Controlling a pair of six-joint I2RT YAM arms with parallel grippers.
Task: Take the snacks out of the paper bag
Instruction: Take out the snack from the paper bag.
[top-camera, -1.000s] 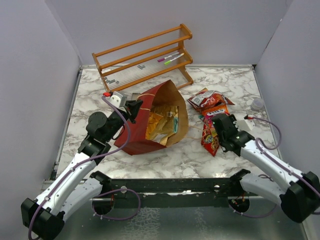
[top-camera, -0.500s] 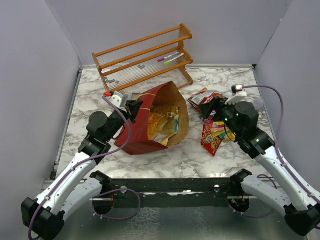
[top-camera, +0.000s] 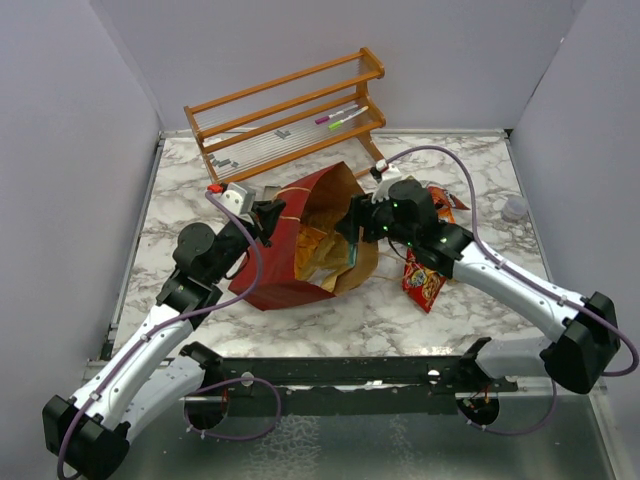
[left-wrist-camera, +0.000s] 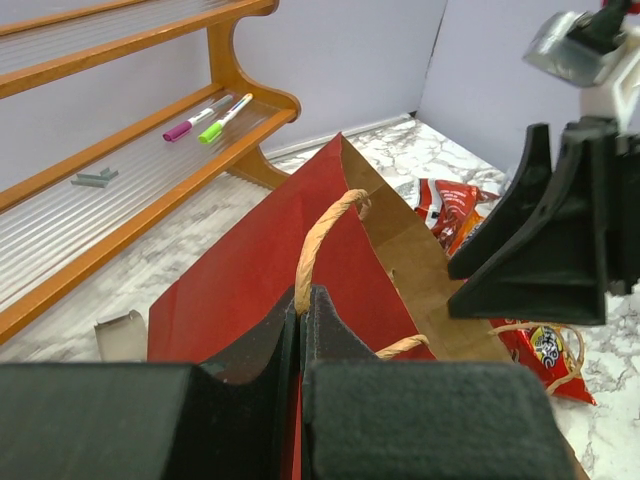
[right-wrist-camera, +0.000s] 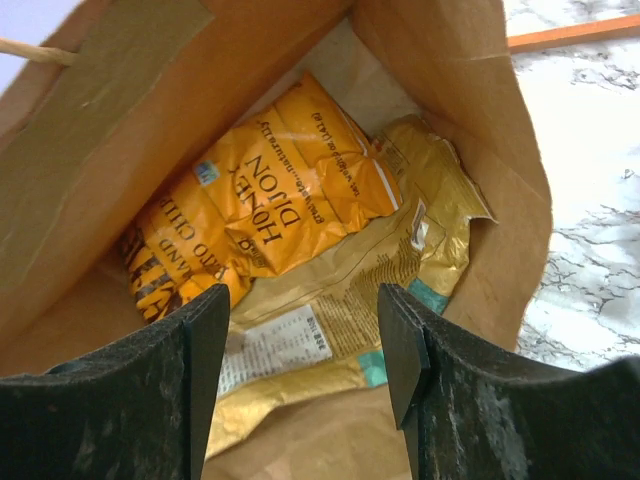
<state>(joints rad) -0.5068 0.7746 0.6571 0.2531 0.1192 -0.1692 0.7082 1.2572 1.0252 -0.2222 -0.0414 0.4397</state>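
The red paper bag (top-camera: 280, 255) lies on its side on the marble table, its mouth facing right. My left gripper (top-camera: 268, 215) is shut on the bag's twisted paper handle (left-wrist-camera: 318, 232) and holds the upper edge up. My right gripper (top-camera: 352, 228) is open at the bag's mouth, over the brown inside (right-wrist-camera: 90, 170). Inside lie an orange packet (right-wrist-camera: 270, 190) and a larger tan-gold pouch (right-wrist-camera: 350, 320), between and just beyond my right fingers. Several red and orange packets (top-camera: 425, 280) lie on the table right of the bag.
A wooden slatted rack (top-camera: 285, 115) stands at the back, with a pink pen and a green pen (top-camera: 340, 118) on its shelf. A small clear object (top-camera: 514, 208) sits near the right wall. Grey walls close in the table on three sides.
My right arm has swung left from the pile of packets on the table to the bag's mouth, its gripper open. The left arm and bag have stayed still.
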